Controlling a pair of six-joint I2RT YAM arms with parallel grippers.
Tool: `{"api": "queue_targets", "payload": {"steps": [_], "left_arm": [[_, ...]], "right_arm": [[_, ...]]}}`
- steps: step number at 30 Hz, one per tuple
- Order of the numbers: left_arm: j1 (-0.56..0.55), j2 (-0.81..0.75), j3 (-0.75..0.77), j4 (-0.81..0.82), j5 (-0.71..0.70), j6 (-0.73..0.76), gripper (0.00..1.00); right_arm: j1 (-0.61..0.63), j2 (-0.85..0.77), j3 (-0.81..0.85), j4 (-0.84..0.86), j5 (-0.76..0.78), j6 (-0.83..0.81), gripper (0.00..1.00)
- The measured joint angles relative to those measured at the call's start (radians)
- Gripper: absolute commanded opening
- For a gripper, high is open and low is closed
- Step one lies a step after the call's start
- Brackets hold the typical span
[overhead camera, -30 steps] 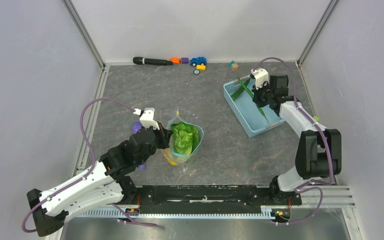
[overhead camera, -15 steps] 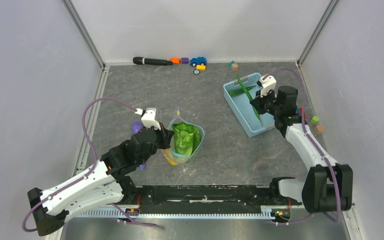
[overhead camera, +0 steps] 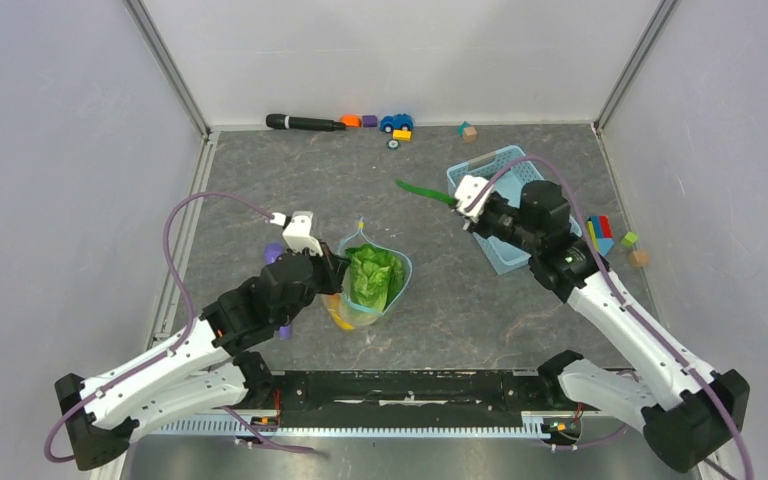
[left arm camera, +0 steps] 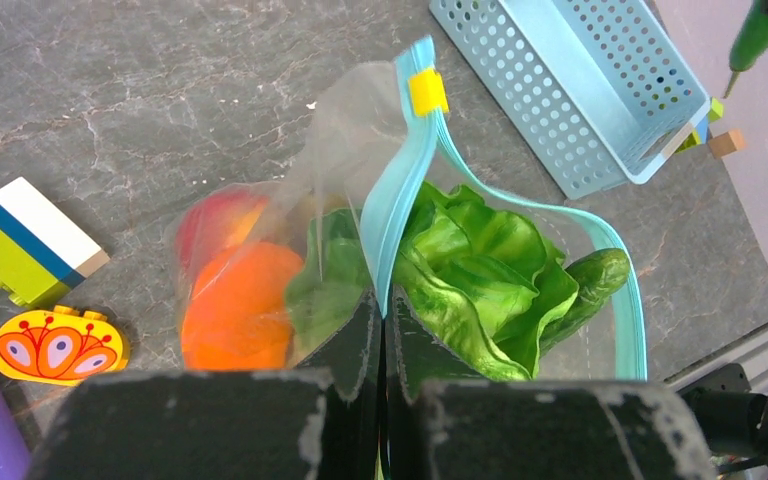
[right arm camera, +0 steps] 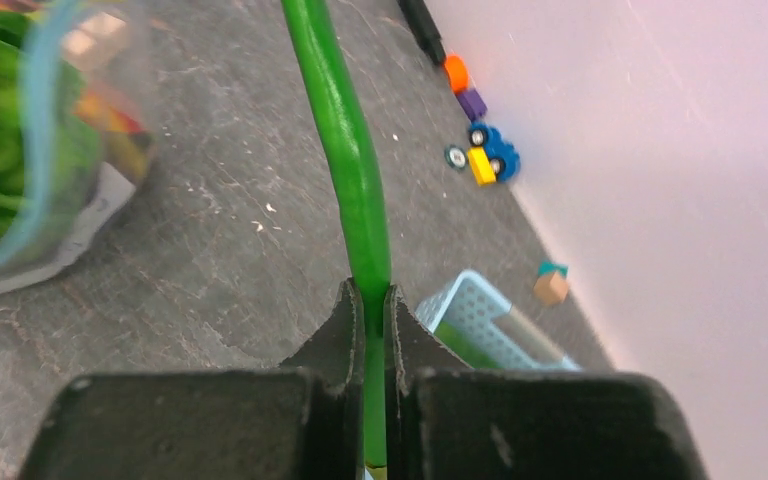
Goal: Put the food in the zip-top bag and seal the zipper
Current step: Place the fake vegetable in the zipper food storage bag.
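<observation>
Two claws busy. Left gripper (left arm camera: 380,312) clenched on zipper (left arm camera: 397,215) lip, propping zip-top bag (left arm camera: 260,230) mouth open mid-table. Right gripper (right arm camera: 368,300) pinches long green pod (right arm camera: 345,150) aloft between basket (left arm camera: 570,80) and bag, presumably for drop-in.

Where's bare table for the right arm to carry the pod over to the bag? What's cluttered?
Bare: the table between zip-top bag and basket, plus the wide patch behind the bag up to the toy car row. Crowded: the bag's left, with left gripper and blocks.
</observation>
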Motion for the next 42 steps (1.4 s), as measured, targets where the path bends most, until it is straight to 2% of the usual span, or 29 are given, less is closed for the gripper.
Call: {"api": "queue_targets", "payload": {"steps": [2,5,10,14,21,26,33,42], "left_arm": [[0.0,0.011,0.021,-0.001,-0.002,0.0,0.02],[0.0,0.046,0.064,-0.004,-0.014,0.0,0.02],[0.0,0.143,0.151,-0.021,-0.073,0.016,0.02],[0.0,0.237,0.228,-0.027,-0.142,0.064,0.02],[0.023,0.388,0.342,-0.004,-0.185,0.168,0.02],[0.026,0.414,0.349,0.014,-0.122,0.216,0.02],[0.026,0.432,0.32,0.061,0.025,0.223,0.02],[0.019,0.428,0.267,0.111,0.177,0.213,0.02]], "right_arm": [[0.098,0.013,0.079,-0.087,0.073,-0.063,0.0],[0.206,0.045,0.197,-0.186,0.2,-0.055,0.0],[0.272,0.104,0.3,-0.312,0.373,0.15,0.0],[0.285,0.111,0.294,-0.385,0.397,0.343,0.0],[0.288,-0.055,0.136,-0.392,0.262,0.628,0.0],[0.289,-0.14,0.087,-0.424,0.096,0.75,0.0],[0.289,-0.131,0.055,-0.597,-0.045,0.88,0.0],[0.289,-0.057,0.048,-0.714,-0.111,0.971,0.0]]}}
